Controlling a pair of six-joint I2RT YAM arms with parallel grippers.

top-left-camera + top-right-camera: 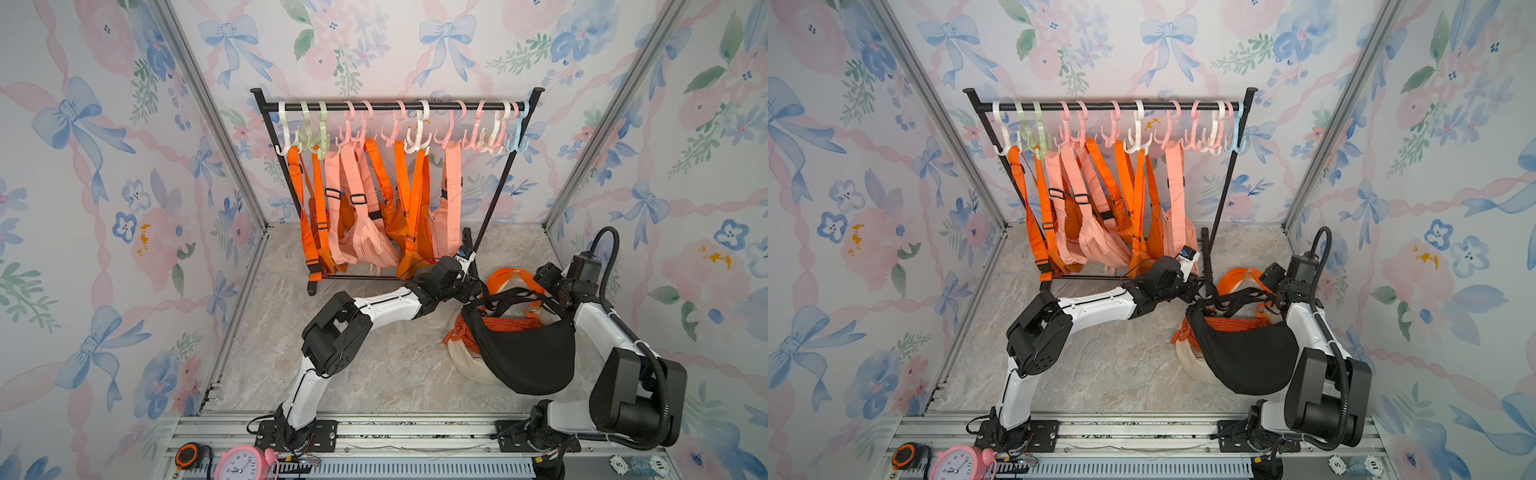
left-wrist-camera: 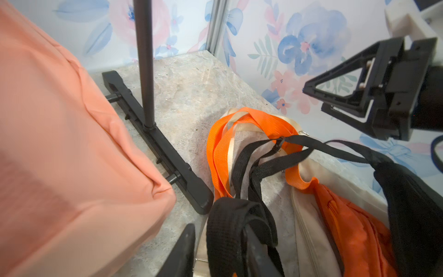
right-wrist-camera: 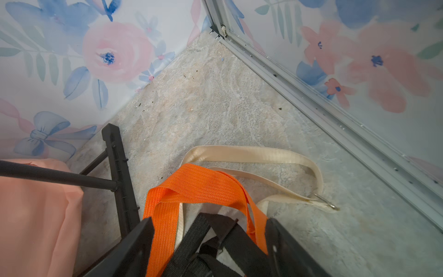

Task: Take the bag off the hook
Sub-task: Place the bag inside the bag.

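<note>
The black bag lies off the rack, at 4 o'clock on the tabletop — atop a cream bag and an orange bag. The left end effector is parted, the black strap draped over one finger, seemingly ungripped; the right end effector gapes wide — released.

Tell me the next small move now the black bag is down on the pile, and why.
Probably ease the left gripper back out from under the black strap: its jaws stand open, yet the strap drapes over one finger, and the black bag already lies on the cream bag, off the rack.
</note>
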